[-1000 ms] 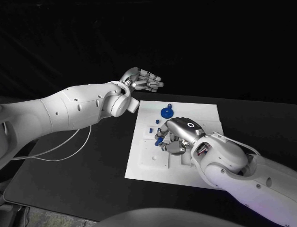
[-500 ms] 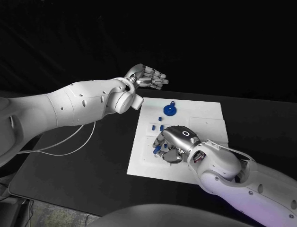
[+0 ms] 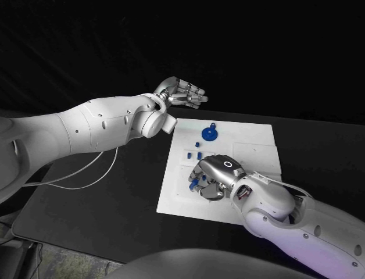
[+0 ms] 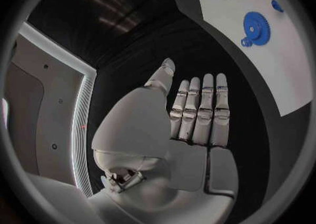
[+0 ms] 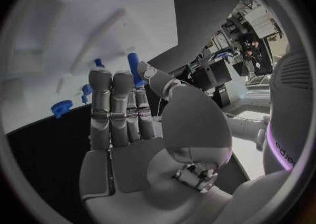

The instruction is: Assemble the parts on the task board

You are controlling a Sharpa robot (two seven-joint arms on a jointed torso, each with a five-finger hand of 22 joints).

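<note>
My right robot hand [image 3: 216, 174] hovers over the white task board [image 3: 250, 142], apparently pinching a blue peg [image 5: 134, 66] for seating in the plate on the board's near left part, while my left robot hand [image 3: 182, 93], fingers pressed together, waits beyond the board's far edge.

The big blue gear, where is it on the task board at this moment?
In the head view the big blue gear lies near the far edge of the task board, beyond the right hand and beside the raised left hand.

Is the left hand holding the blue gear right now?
No. The left hand is open and empty, and the blue gear lies on the task board.
</note>
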